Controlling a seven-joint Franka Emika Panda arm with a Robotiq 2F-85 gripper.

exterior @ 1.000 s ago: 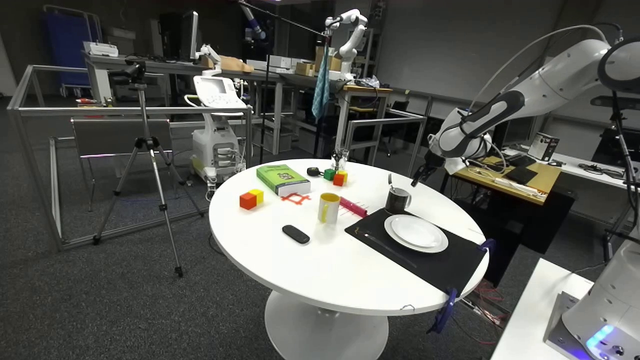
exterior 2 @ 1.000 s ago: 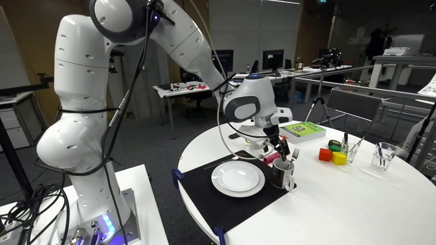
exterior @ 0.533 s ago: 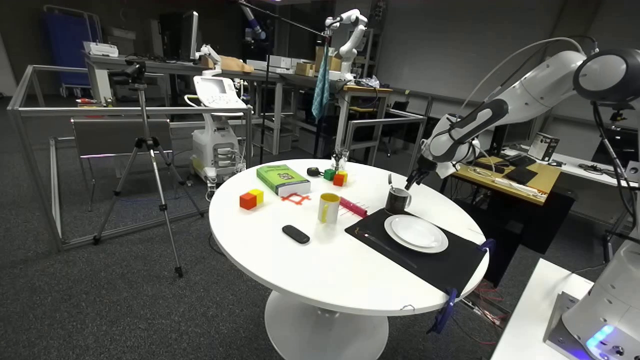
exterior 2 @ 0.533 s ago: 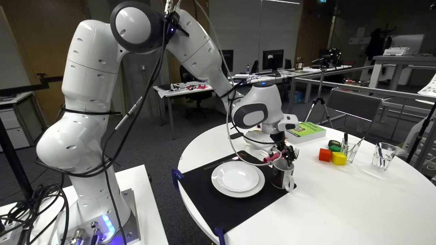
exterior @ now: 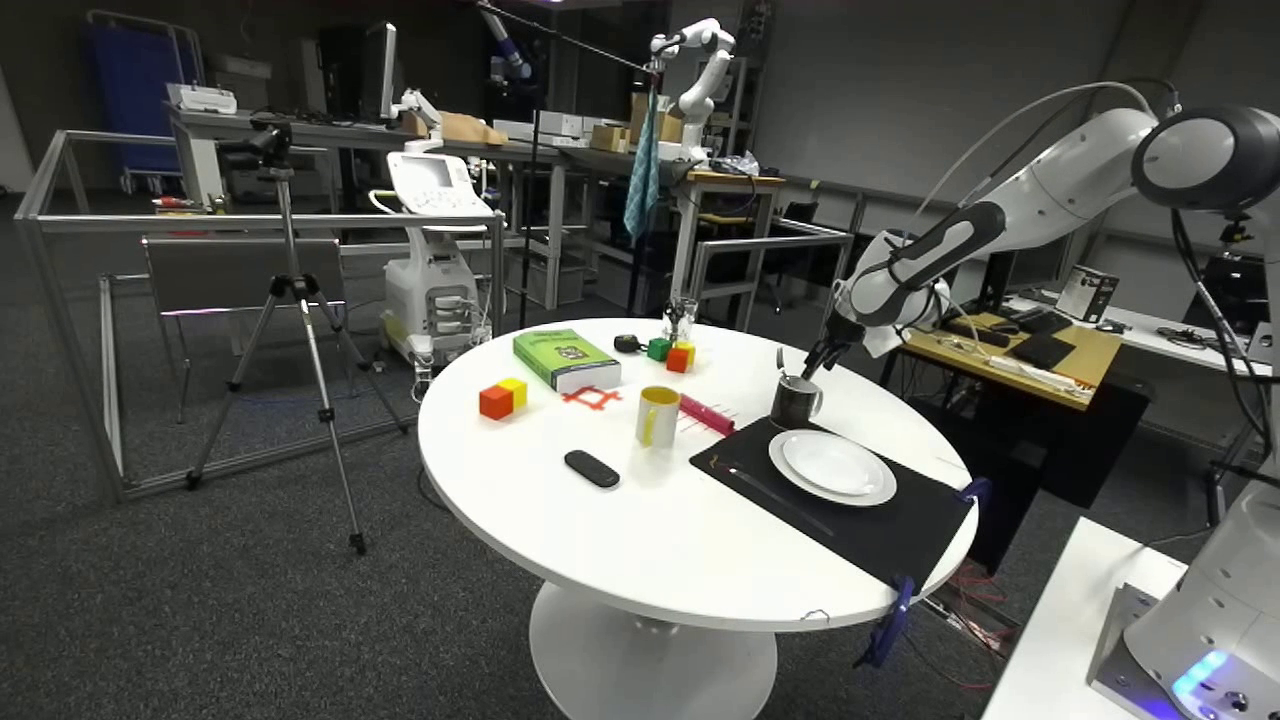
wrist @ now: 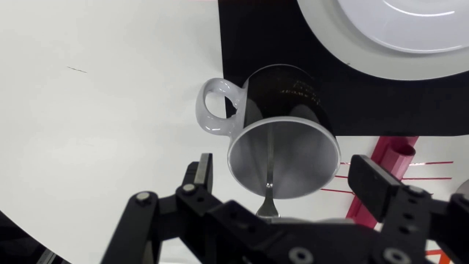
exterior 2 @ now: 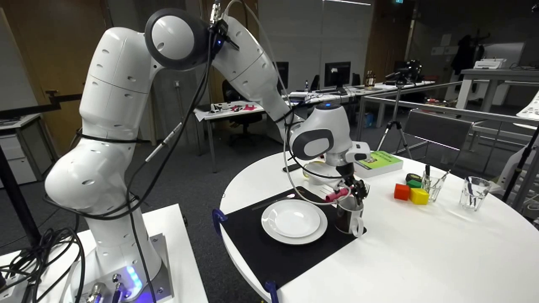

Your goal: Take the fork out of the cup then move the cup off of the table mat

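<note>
The black cup (exterior: 795,404) with a white handle stands upright on the corner of the black table mat (exterior: 890,530); both also show in the other exterior view, the cup (exterior 2: 344,219) and the mat (exterior 2: 286,261). The fork (wrist: 270,172) leans in the cup, handle down inside, head above the rim; my gripper's body hides its tines in the wrist view. The tines (exterior: 780,357) show in an exterior view. My gripper (wrist: 282,159) is open and empty. Its fingers are apart, one on each side of the cup's mouth and the fork, just above the rim.
A white plate (exterior 2: 294,225) on the mat is close to the cup. A pink holder (wrist: 394,157) lies just off the mat near one finger. A white and yellow mug (exterior: 657,418), coloured blocks (exterior 2: 409,193) and glasses (exterior 2: 473,193) stand farther off. Clamps (exterior 2: 219,219) grip the table edge.
My gripper has moved down and closer over the cup, most of it in the first half second, and is now around the fork's head. The cup and fork have not moved.
</note>
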